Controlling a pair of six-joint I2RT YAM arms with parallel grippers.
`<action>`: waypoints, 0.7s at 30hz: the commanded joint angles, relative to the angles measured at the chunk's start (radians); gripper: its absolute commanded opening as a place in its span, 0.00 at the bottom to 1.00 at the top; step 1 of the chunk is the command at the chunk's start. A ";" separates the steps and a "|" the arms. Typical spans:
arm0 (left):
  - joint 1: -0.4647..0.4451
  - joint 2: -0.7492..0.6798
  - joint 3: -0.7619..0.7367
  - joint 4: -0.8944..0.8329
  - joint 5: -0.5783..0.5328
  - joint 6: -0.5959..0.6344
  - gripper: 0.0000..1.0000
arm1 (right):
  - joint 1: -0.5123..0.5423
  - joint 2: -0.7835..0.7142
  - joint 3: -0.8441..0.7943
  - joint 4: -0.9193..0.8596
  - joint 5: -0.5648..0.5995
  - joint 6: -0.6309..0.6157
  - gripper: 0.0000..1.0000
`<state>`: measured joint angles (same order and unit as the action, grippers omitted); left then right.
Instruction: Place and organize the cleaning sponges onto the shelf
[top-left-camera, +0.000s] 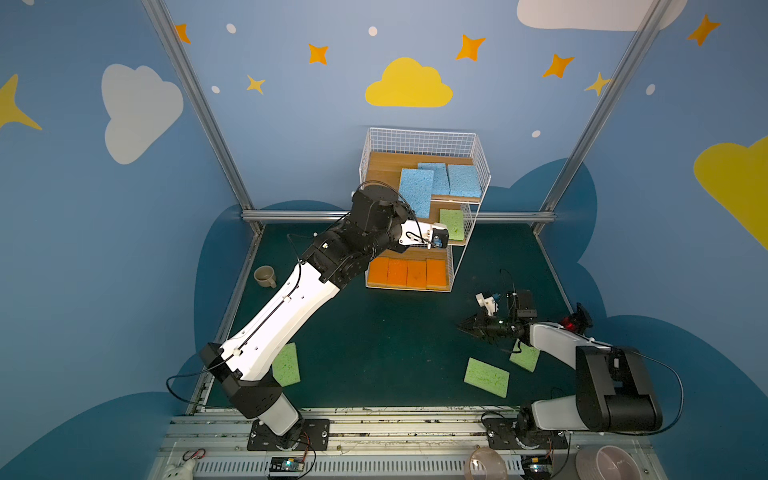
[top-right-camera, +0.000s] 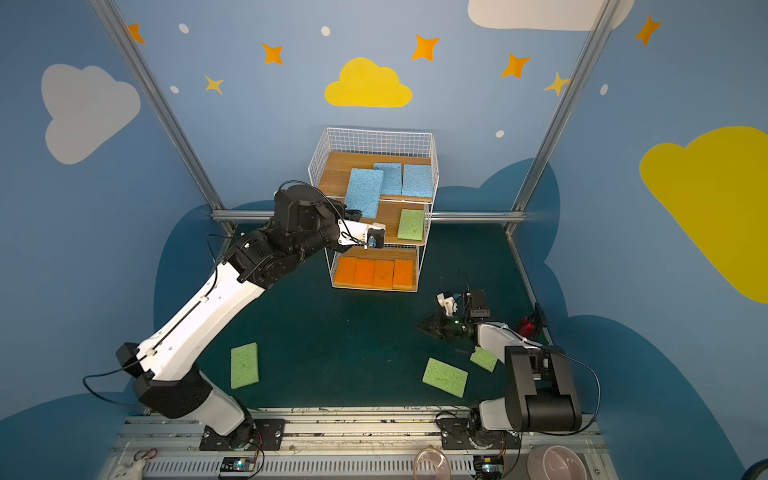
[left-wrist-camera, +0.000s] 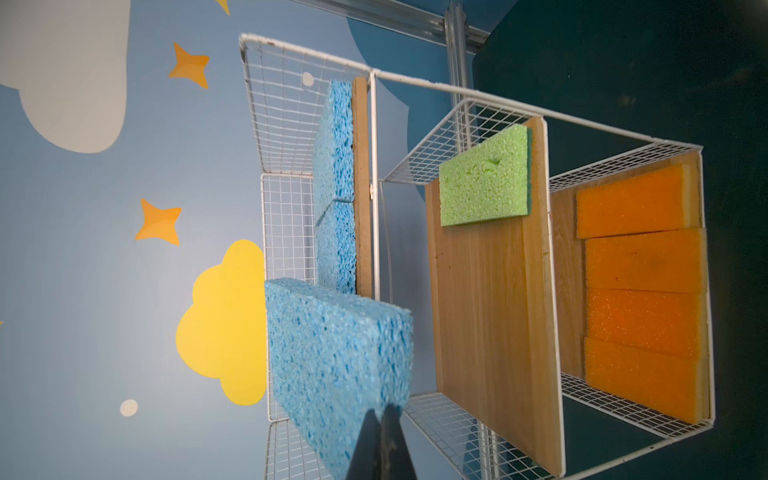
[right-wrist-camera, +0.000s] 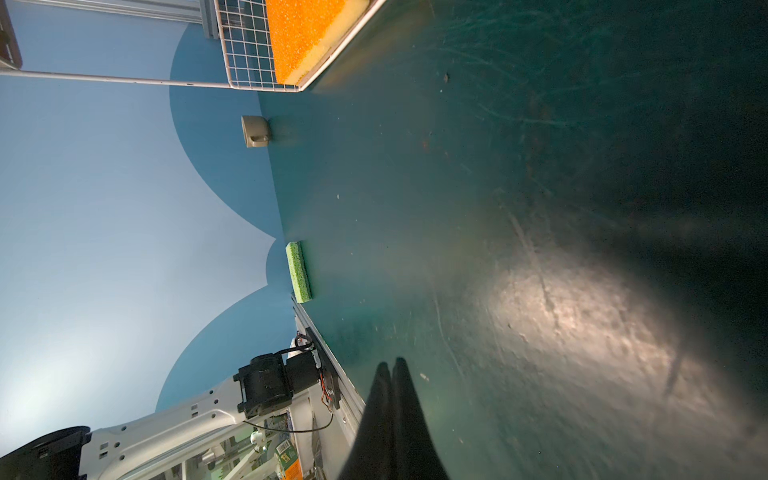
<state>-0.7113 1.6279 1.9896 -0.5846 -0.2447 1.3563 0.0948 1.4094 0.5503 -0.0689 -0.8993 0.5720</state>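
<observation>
On the top tier of the white wire-grid shelf (top-left-camera: 422, 137), a light blue porous sponge (top-left-camera: 415, 193) overhangs.
Our left claw (left-wrist-camera: 382, 415), together, meets its end, likely seating it; our right claw (right-wrist-camera: 391, 365), together, hovers before the shelf.

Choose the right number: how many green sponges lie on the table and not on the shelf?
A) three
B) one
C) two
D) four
A: the table carries three green sponges, while the fourth green sponge lies on the middle board of the shelf.
</observation>
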 joint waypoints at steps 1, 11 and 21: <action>0.025 0.024 0.039 0.063 0.048 0.028 0.03 | 0.011 -0.003 -0.012 0.010 -0.001 0.000 0.00; 0.048 0.110 0.080 0.186 0.037 0.045 0.03 | 0.041 0.043 -0.015 0.032 0.005 0.002 0.00; 0.090 0.110 0.107 0.199 0.064 0.055 0.03 | 0.085 0.141 0.009 0.052 0.009 0.004 0.00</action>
<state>-0.6319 1.7519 2.0834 -0.4095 -0.2058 1.4071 0.1688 1.5249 0.5476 -0.0326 -0.8974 0.5720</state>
